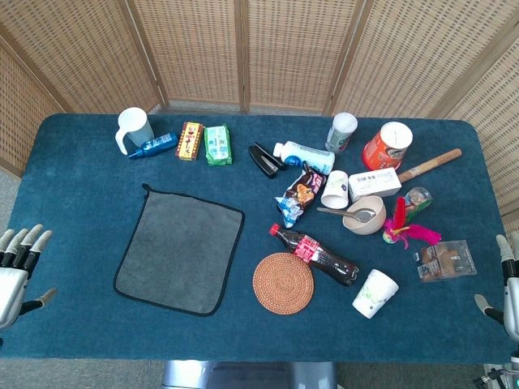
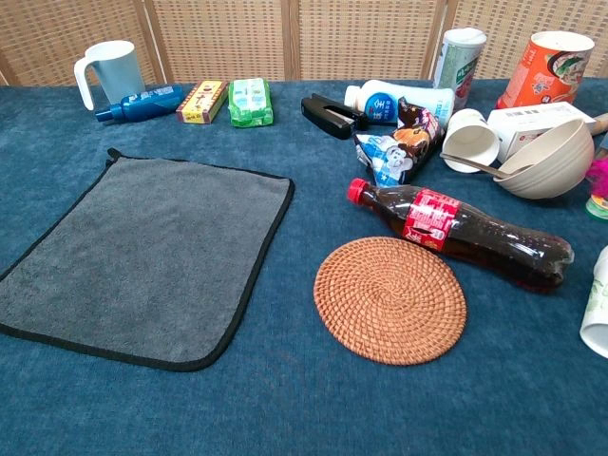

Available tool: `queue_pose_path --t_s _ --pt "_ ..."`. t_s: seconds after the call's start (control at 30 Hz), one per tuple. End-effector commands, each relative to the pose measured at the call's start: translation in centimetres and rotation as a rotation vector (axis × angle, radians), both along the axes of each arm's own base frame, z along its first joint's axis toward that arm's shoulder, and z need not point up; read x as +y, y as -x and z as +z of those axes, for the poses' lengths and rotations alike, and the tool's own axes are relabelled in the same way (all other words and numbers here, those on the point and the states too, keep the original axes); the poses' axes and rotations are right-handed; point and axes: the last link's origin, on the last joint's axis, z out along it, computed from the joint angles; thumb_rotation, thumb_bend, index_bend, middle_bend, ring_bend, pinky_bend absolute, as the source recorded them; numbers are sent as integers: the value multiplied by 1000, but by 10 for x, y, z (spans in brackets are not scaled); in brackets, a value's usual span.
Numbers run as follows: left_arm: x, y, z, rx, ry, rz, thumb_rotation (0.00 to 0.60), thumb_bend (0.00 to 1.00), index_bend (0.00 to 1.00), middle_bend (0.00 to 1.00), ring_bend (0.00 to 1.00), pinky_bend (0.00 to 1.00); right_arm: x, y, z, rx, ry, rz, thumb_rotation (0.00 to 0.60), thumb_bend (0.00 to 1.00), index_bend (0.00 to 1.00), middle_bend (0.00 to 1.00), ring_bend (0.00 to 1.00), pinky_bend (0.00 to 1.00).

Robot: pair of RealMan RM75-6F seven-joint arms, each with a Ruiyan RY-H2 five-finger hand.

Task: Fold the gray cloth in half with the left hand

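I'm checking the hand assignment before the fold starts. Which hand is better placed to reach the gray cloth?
The left hand. It sits open at the table's left edge, on the same side as the gray cloth, with bare table between them. The right hand is at the far right edge, beyond the cola bottle and woven coaster.

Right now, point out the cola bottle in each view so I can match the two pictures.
Head view: the cola bottle lies on its side right of center, red cap pointing up-left, just right of the gray cloth.
Chest view: the cola bottle lies right of center, cap to the left, base to the right.
Shared landmark: the round woven coaster sits right beside it, nearer the robot, in both views.
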Motion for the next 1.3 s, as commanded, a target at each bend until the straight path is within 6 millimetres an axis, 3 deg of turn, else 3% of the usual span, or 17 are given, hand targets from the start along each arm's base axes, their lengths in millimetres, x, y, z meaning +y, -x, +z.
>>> queue_pose_path --t_s 0.03,0.27,0.43,0.8,1.07,1.3 --pt "0 0 -1 0 0 -2 600 136 0 0 0 0 0 0 0 -4 -1 1 600 0 0 0 0 0" --pt "1 1 -4 -15 17 11 600 136 0 0 0 0 3 -1 2 -14 -1 2 600 0 0 0 0 0" --pt "17 -4 -8 -49 44 6 600 135 35 0 0 0 4 -3 5 -26 14 5 600 0 0 0 0 0" --pt "113 -40 -29 -28 132 -119 600 134 94 0 0 0 0 -6 5 -43 8 22 600 0 0 0 0 0" --pt "180 -84 -66 55 247 -185 600 134 112 0 0 0 -4 -8 5 -58 2 31 600 0 0 0 0 0" --pt "219 -120 -102 101 335 -207 600 134 142 0 0 0 -5 -5 6 -70 -1 19 600 0 0 0 0 0"
